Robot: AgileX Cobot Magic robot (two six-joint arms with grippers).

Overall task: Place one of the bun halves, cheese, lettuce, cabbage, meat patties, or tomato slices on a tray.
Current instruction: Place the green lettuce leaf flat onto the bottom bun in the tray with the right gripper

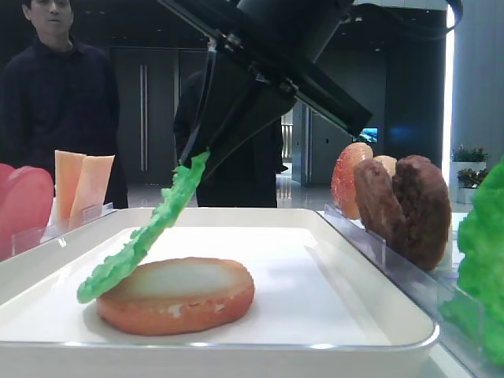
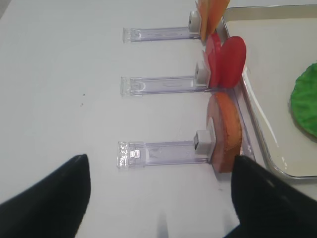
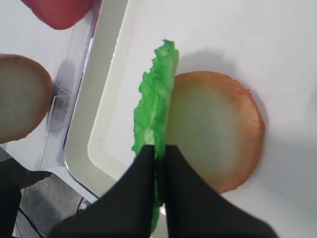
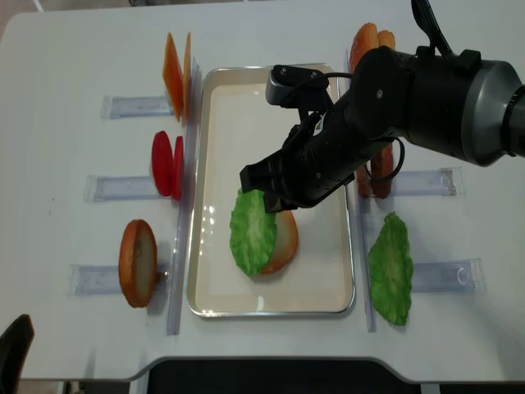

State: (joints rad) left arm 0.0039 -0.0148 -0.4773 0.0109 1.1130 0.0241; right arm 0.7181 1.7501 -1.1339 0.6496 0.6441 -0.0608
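Right gripper jaws pinched shut on the lettuce edge, leaf slanting down from the jaws onto the bun half in the tray for stacking; left gripper jaws spread, empty.

**Layout: tray centre, racks on both sides**

White rectangular tray sits mid-table. In it, an orange-brown bun half; a ruffled green lettuce leaf leans across it. Left: clear plastic racks with cheese, tomato slices, bun. Right: patties, second lettuce.
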